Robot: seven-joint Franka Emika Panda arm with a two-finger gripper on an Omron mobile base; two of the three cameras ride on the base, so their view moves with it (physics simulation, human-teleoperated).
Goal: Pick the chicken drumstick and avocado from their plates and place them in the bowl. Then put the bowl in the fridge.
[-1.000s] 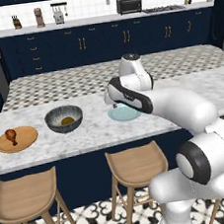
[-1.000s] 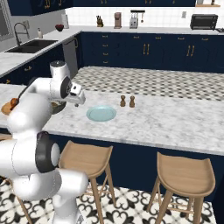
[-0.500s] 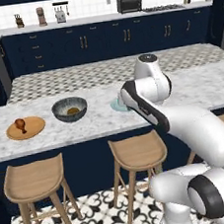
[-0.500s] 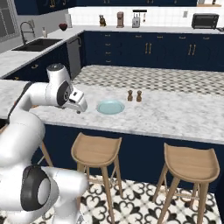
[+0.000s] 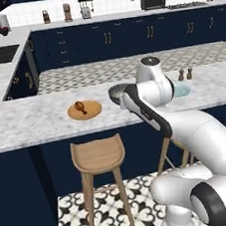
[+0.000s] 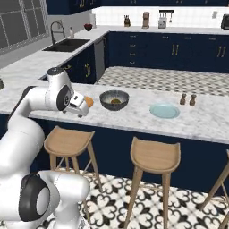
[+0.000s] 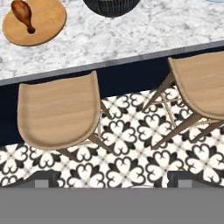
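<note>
The chicken drumstick (image 7: 22, 13) lies on the tan wooden plate (image 7: 48, 22) at the left of the island counter, also seen as the drumstick (image 5: 79, 107) on that plate (image 5: 92, 111). To its right stands the dark grey bowl (image 6: 114, 99) with a small brownish lump (image 6: 116, 101) inside, likely the avocado. The pale blue plate (image 6: 164, 110) is bare. My gripper (image 7: 113, 180) is open and holds nothing. It hangs over the counter's front edge, in front of the bowl and to the right of the wooden plate. The fridge is out of view.
Salt and pepper shakers (image 6: 187, 99) stand behind the blue plate. Wooden stools (image 7: 57, 116) (image 7: 201, 87) stand below the counter's front edge on a patterned tile floor. A sink (image 6: 67, 44) is set in the left counter. Navy cabinets line the back wall.
The whole scene has shifted right and the counter looks farther, so the base has driven. My hand has swung from over the blue plate to the counter edge in front of the bowl.
</note>
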